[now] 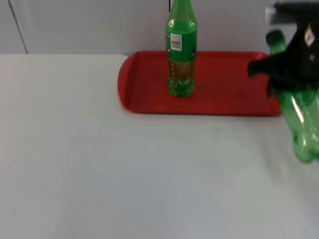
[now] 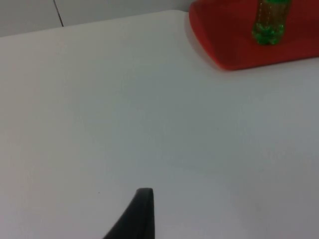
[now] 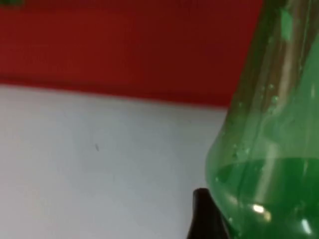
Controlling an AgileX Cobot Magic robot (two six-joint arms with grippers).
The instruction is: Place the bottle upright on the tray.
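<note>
A red tray (image 1: 224, 94) lies at the back of the white table. One green bottle (image 1: 180, 50) with a white label stands upright on the tray's left half. My right gripper (image 1: 280, 74) is shut on a second green bottle (image 1: 301, 124), which hangs tilted at the tray's right end, neck toward the wall and base toward the front. The right wrist view shows this held bottle (image 3: 269, 149) close up, with the tray (image 3: 124, 45) behind it. My left gripper (image 2: 141, 216) waits over bare table, left of the tray (image 2: 224, 40) and the standing bottle (image 2: 269, 22).
A grey partition wall (image 1: 89, 25) rises directly behind the tray. The white table top (image 1: 124, 174) stretches wide in front of and left of the tray. The tray's right half (image 1: 234, 74) is bare red surface.
</note>
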